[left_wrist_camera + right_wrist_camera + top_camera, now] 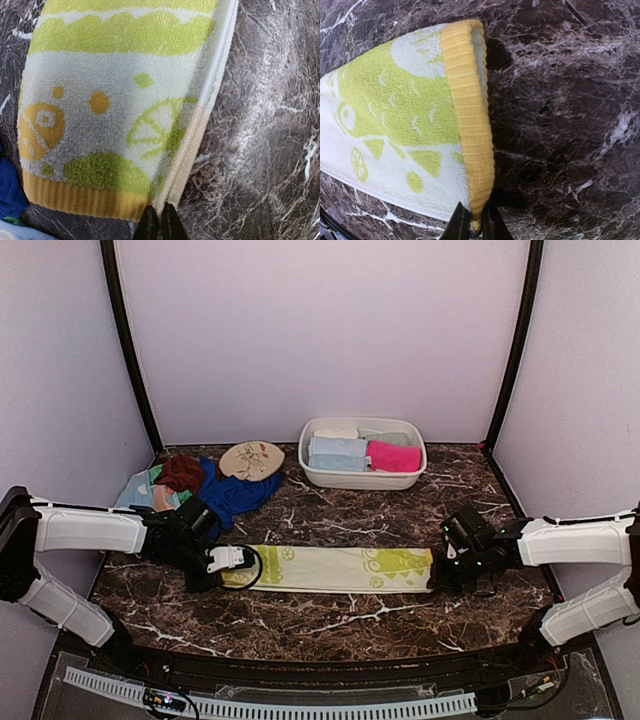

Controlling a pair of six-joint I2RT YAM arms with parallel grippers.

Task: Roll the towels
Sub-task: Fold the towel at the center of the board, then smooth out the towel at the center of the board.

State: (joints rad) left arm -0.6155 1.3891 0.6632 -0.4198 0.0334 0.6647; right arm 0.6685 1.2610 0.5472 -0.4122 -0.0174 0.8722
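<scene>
Nearby heap: loose towels lie piled at the far left of the marble table [380,520]. A royal blue towel [235,495] spreads toward the centre, a brown towel [182,472] sits on top, and pale cloths lie underneath.
Disc: an oval floral disc [251,460] lies at the heap's far edge, touching the royal blue towel.
Basin: a white basin [355,481] stands far centre-right, well apart from the flat towel. It holds rolled towels, with a hot pink towel [393,456] at the right and a pale blue towel [337,453] at the left.
Obstruction: the royal blue towel's near edge lies just beside the left arm's wrist.
Task towel, position: the yellow-green towel [330,568] lies flat as a long, narrow folded strip across the near centre, between the two grippers.
Task towel, appearance: pale ground, lime scalloped bands, citrus-slice motifs, orange dots, and a ribbed yellow hem at each end.
Left gripper [160,225]: fingers closed together, pinching the left end's hem corner.
Right gripper [476,225]: fingers set narrow, with the right end's hem corner clamped between them.
</scene>
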